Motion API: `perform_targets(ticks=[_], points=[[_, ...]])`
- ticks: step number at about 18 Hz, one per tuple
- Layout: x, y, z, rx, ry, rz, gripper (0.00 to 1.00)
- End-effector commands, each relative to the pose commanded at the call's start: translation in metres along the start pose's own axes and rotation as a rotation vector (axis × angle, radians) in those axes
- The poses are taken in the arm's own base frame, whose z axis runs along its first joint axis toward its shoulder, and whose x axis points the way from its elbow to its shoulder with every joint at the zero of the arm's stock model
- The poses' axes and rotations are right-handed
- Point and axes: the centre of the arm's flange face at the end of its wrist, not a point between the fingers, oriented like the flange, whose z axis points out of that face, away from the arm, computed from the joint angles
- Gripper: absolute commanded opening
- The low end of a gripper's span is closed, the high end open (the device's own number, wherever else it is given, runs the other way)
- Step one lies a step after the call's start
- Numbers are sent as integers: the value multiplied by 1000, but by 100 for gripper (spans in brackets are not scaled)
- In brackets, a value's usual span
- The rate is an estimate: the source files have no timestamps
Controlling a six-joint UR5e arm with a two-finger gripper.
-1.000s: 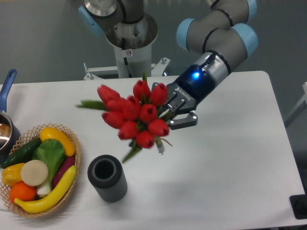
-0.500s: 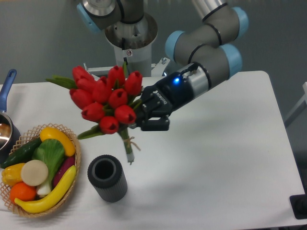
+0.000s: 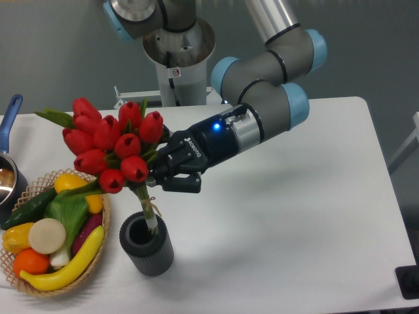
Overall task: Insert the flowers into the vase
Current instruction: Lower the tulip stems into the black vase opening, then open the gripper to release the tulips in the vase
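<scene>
The flowers (image 3: 111, 147) are hanging in the air over the left part of the desk (image 3: 294, 222), their red buds leaning up and to the left while the bundled stems are pointing down, with the stem tips just reaching the round mouth of the vase (image 3: 146, 244). The gripper (image 3: 163, 173) is clenching the bunch just below the buds, coming in from the right on the arm (image 3: 262, 111). The vase is standing upright near the front edge, just beside the wicker basket (image 3: 98, 258) of vegetables, and a pan (image 3: 8, 163) is showing at the far left. The step in hand appears to be the insertion itself: the stems are lining up with the opening, and whether the tips are already inside the rim is hard to tell. The next move is likely calling for a steady lowering along the stems' own slant, keeping them centred in the mouth so they are not catching the rim or tipping the vase, and only then a release.
</scene>
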Motion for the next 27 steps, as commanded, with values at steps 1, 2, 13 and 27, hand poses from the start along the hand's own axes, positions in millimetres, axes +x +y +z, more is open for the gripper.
perform_targets(ticks=[1,2,13,27], points=[[0,2,0,0,0,-5,15],[-1,6,0,0,1,-9,15],[0,78,0,-11,-4,-122,16],[-7,138,-6,-15,-14,-152,18]])
